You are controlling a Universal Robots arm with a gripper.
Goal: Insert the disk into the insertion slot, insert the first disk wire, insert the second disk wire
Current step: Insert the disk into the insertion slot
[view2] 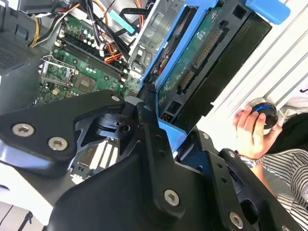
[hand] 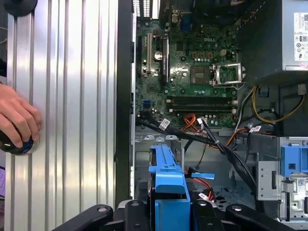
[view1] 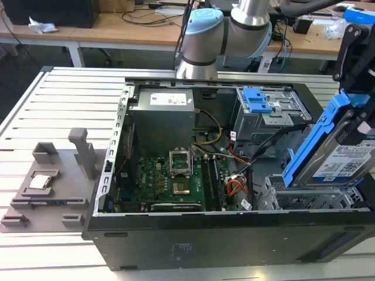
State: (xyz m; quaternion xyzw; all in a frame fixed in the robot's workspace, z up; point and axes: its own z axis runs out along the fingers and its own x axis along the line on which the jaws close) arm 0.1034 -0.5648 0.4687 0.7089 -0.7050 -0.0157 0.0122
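Black tool [hand: 168, 214] clamped on flat grey metal disk [view1: 345, 164] w/ white label & bright blue plastic carrier, held tilted on edge over low grey perforated sheet-metal insertion slot [view1: 310, 202], not yet in, at exterior view's right of open black PC case [view1: 193, 246].
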